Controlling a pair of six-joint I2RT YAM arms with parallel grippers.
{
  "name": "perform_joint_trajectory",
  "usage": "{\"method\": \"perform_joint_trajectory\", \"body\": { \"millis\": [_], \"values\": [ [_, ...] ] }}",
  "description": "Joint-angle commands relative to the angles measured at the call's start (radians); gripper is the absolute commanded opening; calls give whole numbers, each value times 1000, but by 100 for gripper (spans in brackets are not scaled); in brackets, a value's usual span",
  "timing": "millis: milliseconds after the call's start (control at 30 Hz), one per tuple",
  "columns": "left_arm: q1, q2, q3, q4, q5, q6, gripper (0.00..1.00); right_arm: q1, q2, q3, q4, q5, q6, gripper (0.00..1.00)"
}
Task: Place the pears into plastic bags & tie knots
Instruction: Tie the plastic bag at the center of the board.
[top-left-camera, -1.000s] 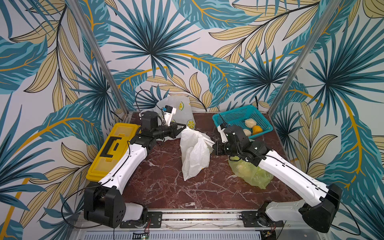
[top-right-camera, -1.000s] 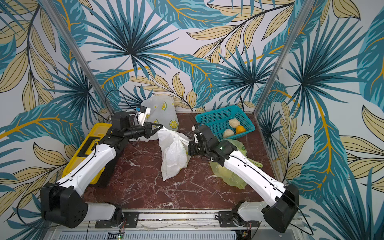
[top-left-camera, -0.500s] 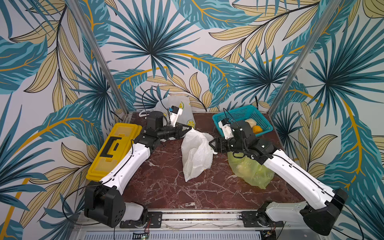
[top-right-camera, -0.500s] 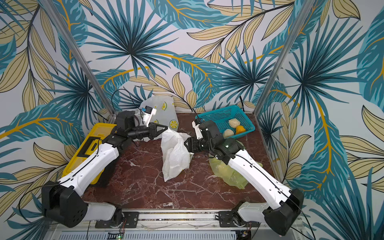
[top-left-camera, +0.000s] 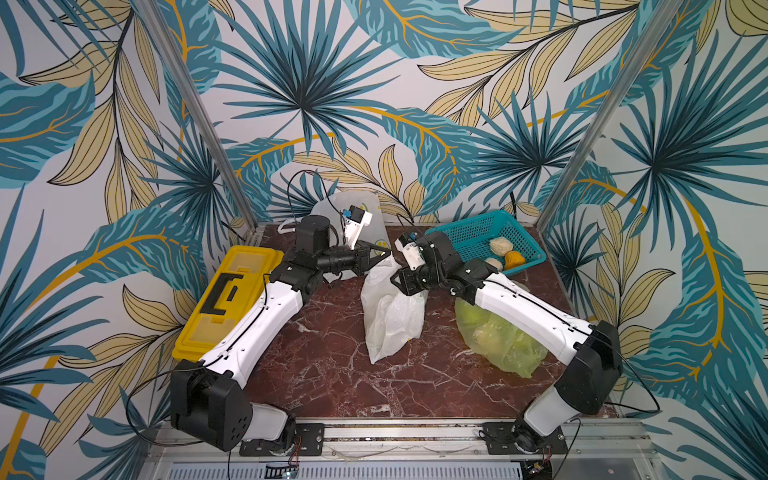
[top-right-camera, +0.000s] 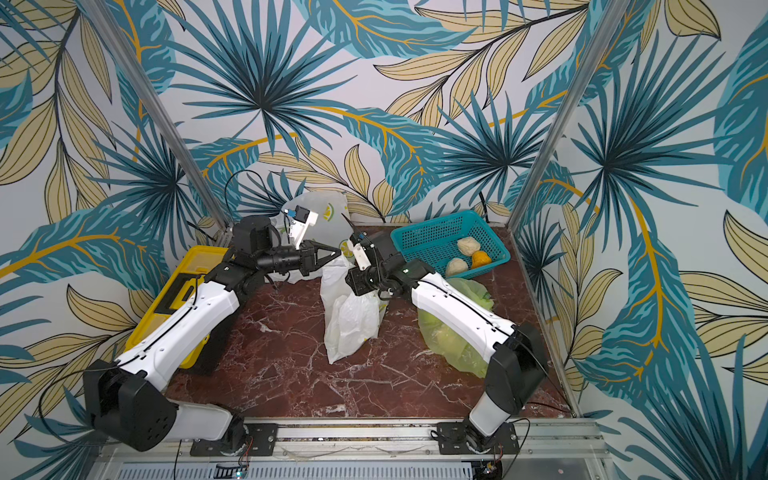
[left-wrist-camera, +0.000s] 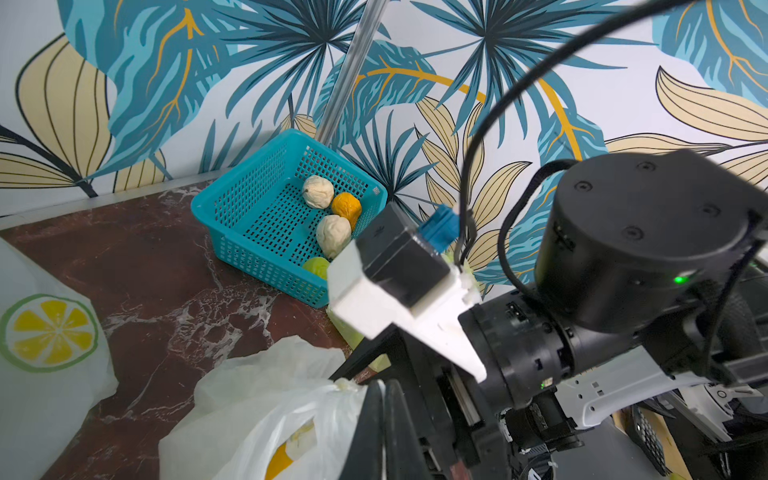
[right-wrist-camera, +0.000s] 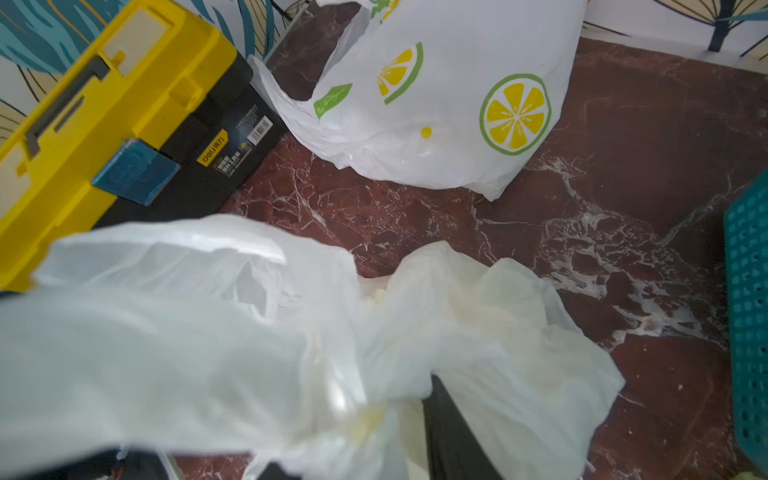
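1. The left gripper (left-wrist-camera: 381, 395) is clenched on a gathered handle (left-wrist-camera: 341, 386) of the middle white bag (top-left-camera: 390, 316), holding it up.
2. The right gripper (top-left-camera: 400, 279) is buried in that bag's plastic on the opposite side. One dark finger (right-wrist-camera: 449, 424) shows, but I cannot tell whether it grips.
3. The bag stands on the surface (top-left-camera: 332, 374), and the filled green bag (top-left-camera: 498, 345) lies beside it.
4. The step in hand looks like knotting. The next move needs a sure hold on the second handle, then crossing the two.
5. Pears (top-left-camera: 500, 246) lie unbagged in the basket (top-left-camera: 469, 232).
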Motion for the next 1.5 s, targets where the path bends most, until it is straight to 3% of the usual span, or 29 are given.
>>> {"method": "perform_joint_trajectory", "body": {
  "millis": [0,167,300,533,833,900,967,1033,1133,1200,1333,1467],
  "values": [
    [23,23,58,-58,58,17,6,3,-37,-32,95,-49,-36,20],
    [54,22,49,-71,149,7,31,2,-47,-56,112,-83,-54,13],
    [70,6,31,-151,108,78,52,1,-55,-79,148,-109,-49,11],
    [85,29,29,-171,59,138,61,2,-53,-86,161,-131,-45,10],
    [77,23,0,-171,42,165,52,1,-53,-91,168,-135,-28,10],
    [77,19,-7,-168,12,179,34,1,-57,-89,171,-146,-21,12],
    [76,33,13,-168,-22,176,12,-3,-71,-90,161,-160,0,25],
    [78,44,43,-169,-34,169,1,-24,-108,-108,155,-193,52,37],
    [75,58,67,-167,-17,158,0,-74,-214,-188,173,-227,148,52],
    [68,66,67,-166,-5,161,0,-106,-291,-281,213,-227,223,56],
    [50,65,56,-166,6,167,0,-131,-362,-406,172,-171,260,56],
    [42,58,48,-166,8,163,0,-131,-364,-444,160,-157,241,46]
  ]
}}
